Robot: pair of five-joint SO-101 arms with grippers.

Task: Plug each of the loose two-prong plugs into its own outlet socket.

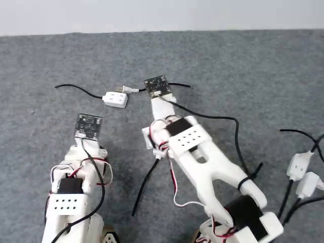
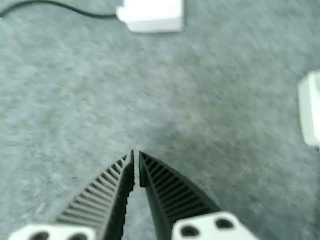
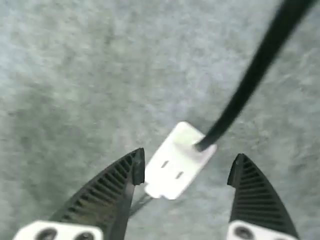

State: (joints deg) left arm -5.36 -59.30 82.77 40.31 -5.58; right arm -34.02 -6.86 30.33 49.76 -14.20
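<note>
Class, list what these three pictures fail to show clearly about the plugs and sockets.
High view: the green circuit board on an arm's wrist covers part of the cord of the white two-prong plug.
Left wrist view: a white plastic block is cut by the edge; plug or socket, unclear.
High view: two white connectors at the right edge are too small to identify.

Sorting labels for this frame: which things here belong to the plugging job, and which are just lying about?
Job:
- white plug, between the open right gripper
- white socket, close to it
- white cord ends, out beyond the right arm
- left gripper, shut above the carpet

Lying about:
- grey carpet
- black arm wiring
</note>
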